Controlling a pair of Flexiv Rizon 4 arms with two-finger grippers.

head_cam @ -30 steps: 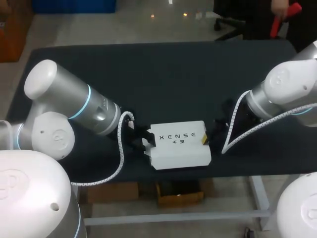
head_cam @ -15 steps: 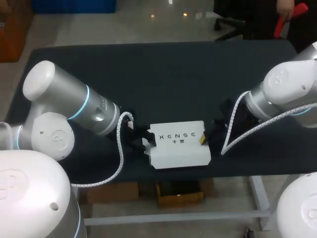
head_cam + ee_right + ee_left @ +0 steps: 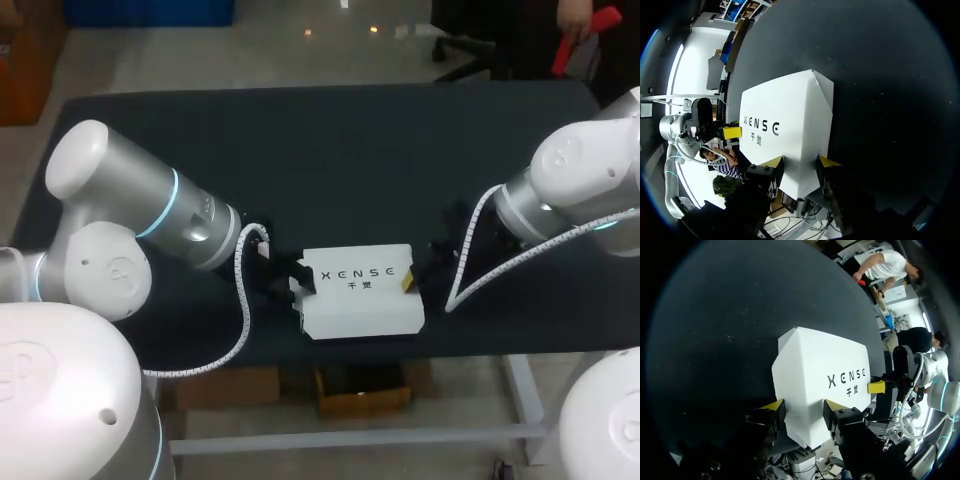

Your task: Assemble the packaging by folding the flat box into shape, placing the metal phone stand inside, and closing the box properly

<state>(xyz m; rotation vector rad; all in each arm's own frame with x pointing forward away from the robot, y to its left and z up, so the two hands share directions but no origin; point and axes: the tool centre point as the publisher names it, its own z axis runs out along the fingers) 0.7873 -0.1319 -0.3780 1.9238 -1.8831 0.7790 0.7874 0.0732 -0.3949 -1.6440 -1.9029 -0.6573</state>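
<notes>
Black table (image 3: 330, 150); my left arm (image 3: 150, 215) comes in low from the left and my right arm (image 3: 580, 185) from the right, both angled down toward the middle near the front edge. The white box (image 3: 360, 295) lies flat there between my two pincers, folded up and closed, so its contents cannot be seen. My left pincer (image 3: 802, 410) stands part-way apart, fingers pressed to either side of the box's left end; my right pincer (image 3: 800, 162) clasps the right end likewise.
</notes>
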